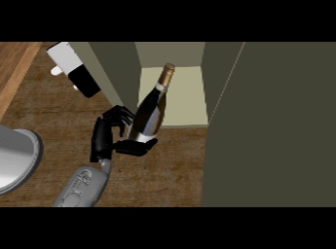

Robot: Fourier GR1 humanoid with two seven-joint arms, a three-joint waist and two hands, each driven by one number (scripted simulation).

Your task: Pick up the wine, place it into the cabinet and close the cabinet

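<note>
A dark wine bottle (153, 104) with a gold cap and a white band near its base leans with its neck over the pale cabinet shelf (188, 99). Its base sits just in front of the shelf's front edge. My left hand (107, 135) is shut on the bottle's lower end, with the thumb under the base and the fingers curled at its left side. The cabinet stands open, and its big olive door (278, 126) fills the right of the view. My right hand does not show.
A round metal pot (5, 155) sits at the left edge on the brown counter (163, 170). A light wooden board (5, 73) lies at the top left. A white and black object (75, 73) stands by the cabinet's left wall.
</note>
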